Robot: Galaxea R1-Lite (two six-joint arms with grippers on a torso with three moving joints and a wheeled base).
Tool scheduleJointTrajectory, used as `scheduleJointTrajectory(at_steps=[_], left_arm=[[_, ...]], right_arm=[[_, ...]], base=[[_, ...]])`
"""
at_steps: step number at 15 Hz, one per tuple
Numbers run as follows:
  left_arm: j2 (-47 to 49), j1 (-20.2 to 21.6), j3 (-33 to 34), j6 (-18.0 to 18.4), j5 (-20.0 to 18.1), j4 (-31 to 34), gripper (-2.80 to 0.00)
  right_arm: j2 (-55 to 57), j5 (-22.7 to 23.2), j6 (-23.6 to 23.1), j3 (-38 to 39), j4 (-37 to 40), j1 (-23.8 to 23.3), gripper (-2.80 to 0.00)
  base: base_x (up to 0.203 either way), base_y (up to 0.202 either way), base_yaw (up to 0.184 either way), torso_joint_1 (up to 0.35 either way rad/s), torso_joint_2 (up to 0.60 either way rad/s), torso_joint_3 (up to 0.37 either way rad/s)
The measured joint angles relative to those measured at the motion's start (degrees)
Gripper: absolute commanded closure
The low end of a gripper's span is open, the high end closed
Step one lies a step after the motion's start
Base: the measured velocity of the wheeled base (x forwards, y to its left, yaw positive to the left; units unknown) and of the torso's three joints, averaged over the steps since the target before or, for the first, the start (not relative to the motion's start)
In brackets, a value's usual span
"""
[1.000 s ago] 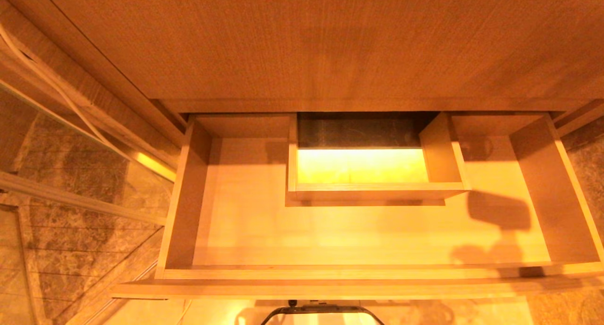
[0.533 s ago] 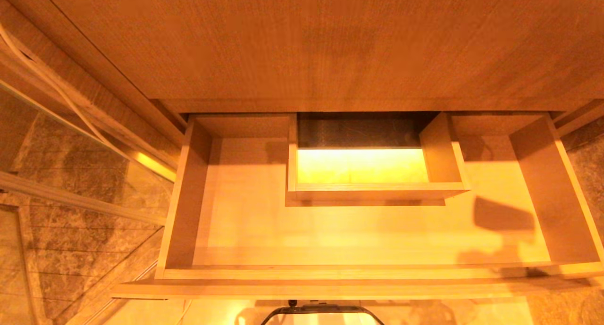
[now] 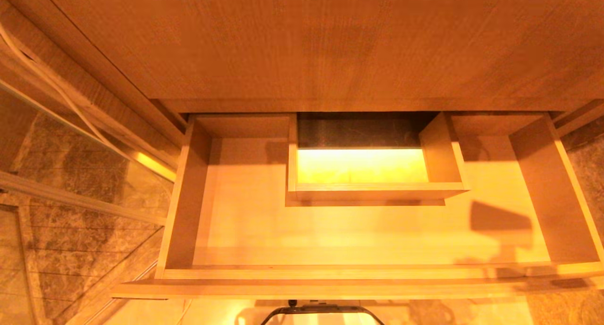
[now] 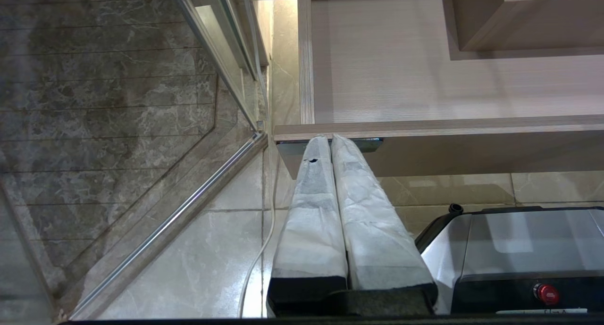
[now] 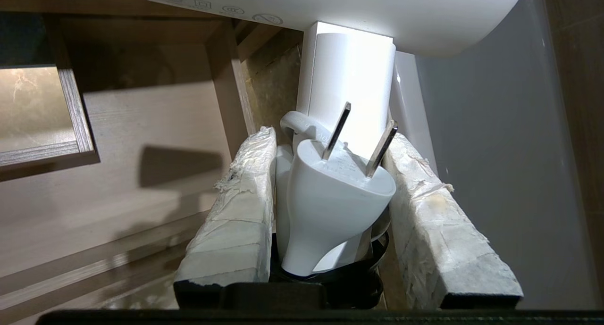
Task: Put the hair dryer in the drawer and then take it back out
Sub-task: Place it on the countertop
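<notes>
The drawer (image 3: 330,235) stands pulled out under the countertop, and its pale floor is bare around the boxed cut-out (image 3: 363,164). The hair dryer shows only in the right wrist view. Its white barrel (image 5: 330,9) lies across the far end and its handle (image 5: 349,70) runs back between the padded fingers, with the two-pronged plug (image 5: 330,197) in front of it. My right gripper (image 5: 330,136) is shut on the hair dryer, close beside the drawer's right side wall (image 5: 231,89). My left gripper (image 4: 329,138) is shut and empty, parked below the left end of the drawer front (image 4: 448,141).
A glass partition (image 3: 71,174) and marble floor lie left of the drawer, with a white cable (image 4: 257,249) along the floor. My base (image 3: 321,313) sits just below the drawer front. A smooth pale grey surface (image 5: 495,150) is close to the right gripper.
The shadow on the right of the drawer floor has shifted slightly, and its lower part has slid toward the front edge. The drawer itself has not moved.
</notes>
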State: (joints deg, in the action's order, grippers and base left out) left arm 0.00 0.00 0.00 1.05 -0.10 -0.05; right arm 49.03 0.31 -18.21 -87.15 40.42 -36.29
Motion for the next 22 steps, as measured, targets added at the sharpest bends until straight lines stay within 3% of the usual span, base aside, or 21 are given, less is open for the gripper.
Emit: scheduleJointTrajectory(at_steps=[10,22], left_arm=[[0.0,0.0,0.0,0.0,0.0,0.0,0.0],[0.0,0.0,0.0,0.0,0.0,0.0,0.0]], right_arm=[[-0.8,-0.1,0.9,-0.5,4.6,-0.1,0.0],[-2.6,0.2,0.3,1.0,3.0,0.0,0.0]], base=[[0.0,0.0,0.0,0.0,0.0,0.0],[0.0,0.0,0.0,0.008,-0.01,-0.002]])
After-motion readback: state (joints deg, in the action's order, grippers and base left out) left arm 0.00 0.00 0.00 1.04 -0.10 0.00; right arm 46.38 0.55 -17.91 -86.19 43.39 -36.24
